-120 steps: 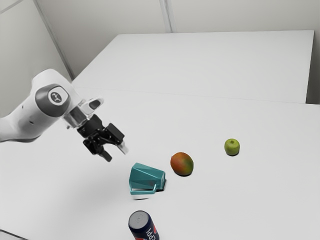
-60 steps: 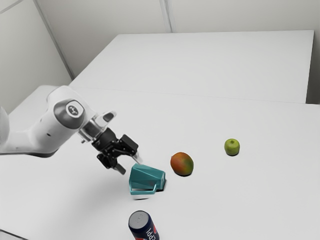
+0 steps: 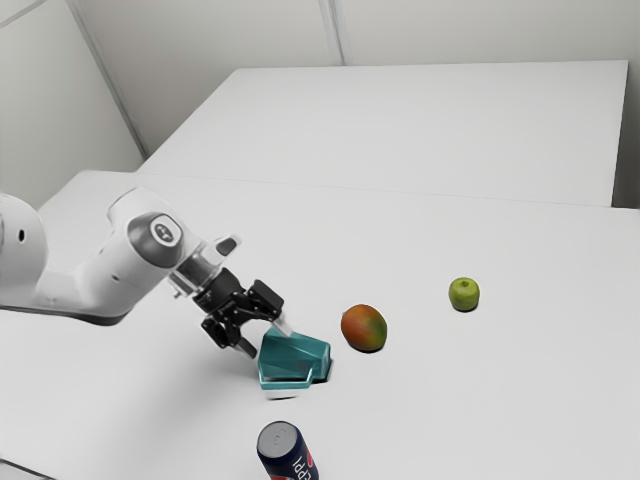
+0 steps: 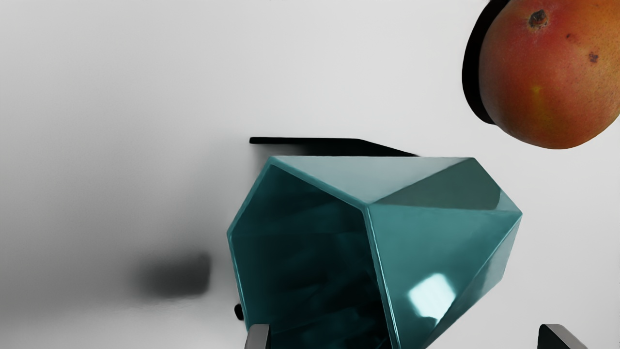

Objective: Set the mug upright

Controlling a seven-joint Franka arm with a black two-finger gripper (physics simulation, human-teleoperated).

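The teal mug [image 3: 295, 355] lies on its side on the white table, its handle toward the soda can. My gripper [image 3: 268, 342] is at the mug's left end in the exterior view, tilted down toward it, with fingers spread. In the wrist view the faceted mug [image 4: 436, 242] shows its dark open mouth, and the gripper [image 4: 404, 337] stands open. One fingertip overlaps the mouth's rim and the other is out past the mug's side. Whether either finger touches the mug I cannot tell.
A red-green mango [image 3: 364, 328] rests close to the mug, on the side away from the arm. Farther off sits a green apple [image 3: 464, 294]. The dark soda can [image 3: 287, 452] stands at the exterior view's bottom edge, near the handle. All are on the table [image 3: 520, 400].
My gripper has come down and toward the exterior view's right, from above and beside the mug to its near end. The mug, mango, apple and can have stayed where they were.
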